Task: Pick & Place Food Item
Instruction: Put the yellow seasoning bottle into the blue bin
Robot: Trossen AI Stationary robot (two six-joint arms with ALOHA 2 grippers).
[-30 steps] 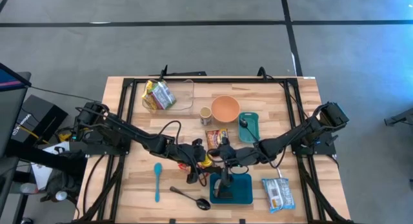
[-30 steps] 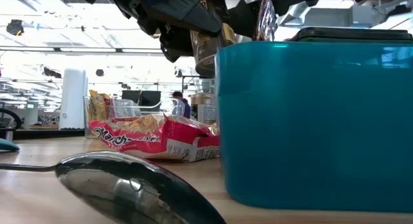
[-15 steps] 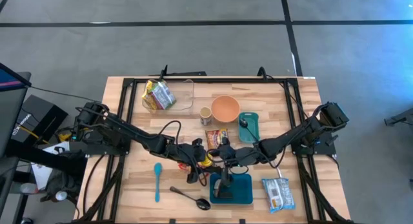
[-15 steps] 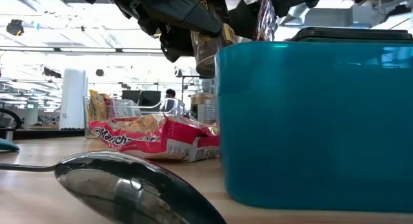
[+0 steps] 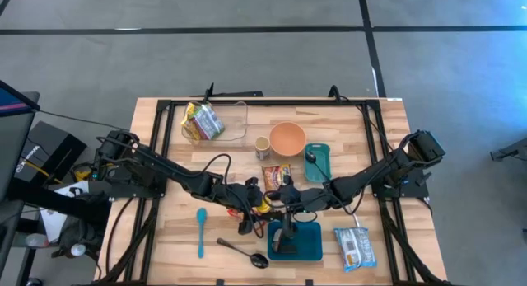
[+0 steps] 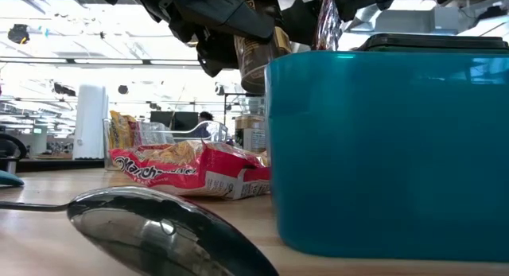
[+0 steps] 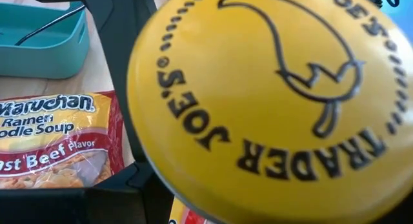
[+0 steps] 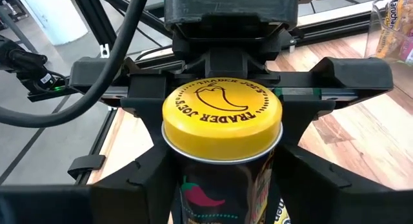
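Note:
A jar with a yellow lid and a chilli label hangs upright over the middle of the table, between my two grippers. My left gripper reaches it from the table's left, and the lid fills its wrist view. Opposite it, my right gripper comes in from the table's right. Both are shut on the jar. In the low view the jar hangs clear above the table. A ramen packet lies flat just beyond it. My left gripper has a finger on each side of the jar's upper part, coming from the table's left and slanting down. The lid hides the place of contact. The jar stays upright and clear of the table. My right gripper pinches the jar's body below the lid between its two fingers, one on each side. It comes from the table's right, slanting slightly down. The jar stands upright in the hold, lifted clear.
A teal box stands just nearer than the grippers, with a metal spoon and a blue spoon to its left. An orange bowl, a small cup, a teal tray, a clear bin and a packet stand around.

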